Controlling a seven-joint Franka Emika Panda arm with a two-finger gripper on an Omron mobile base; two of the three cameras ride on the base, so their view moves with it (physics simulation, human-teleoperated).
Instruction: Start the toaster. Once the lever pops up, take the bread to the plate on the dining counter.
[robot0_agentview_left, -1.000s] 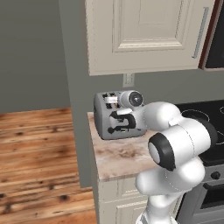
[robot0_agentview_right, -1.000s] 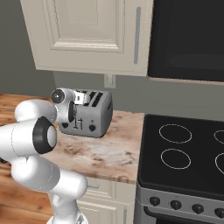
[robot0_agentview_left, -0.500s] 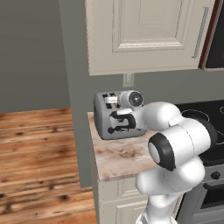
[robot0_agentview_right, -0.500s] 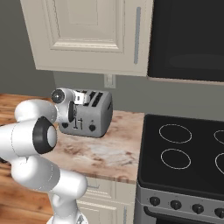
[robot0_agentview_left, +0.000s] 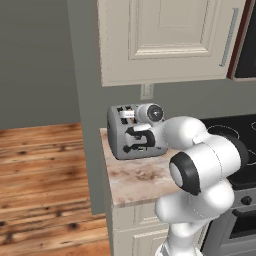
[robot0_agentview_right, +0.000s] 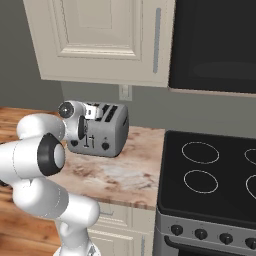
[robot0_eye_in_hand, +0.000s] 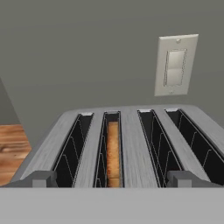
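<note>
One bread (robot0_eye_in_hand: 113, 153) slice sits in the toaster's (robot0_eye_in_hand: 131, 144) second slot, below the spread gripper (robot0_eye_in_hand: 111, 178).

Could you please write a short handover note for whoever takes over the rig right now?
Gripper: open, empty, poised at the front top edge of the toaster.
Bread: sunk in the second slot from the left in the hand view; the other three slots are empty.
Toaster: on the marble counter beside the stove, under the wall outlet.
Done: arm brought to the toaster.
Left: whether the lever has been pressed cannot be told; lift the bread out once it pops up and carry it to the plate.
</note>
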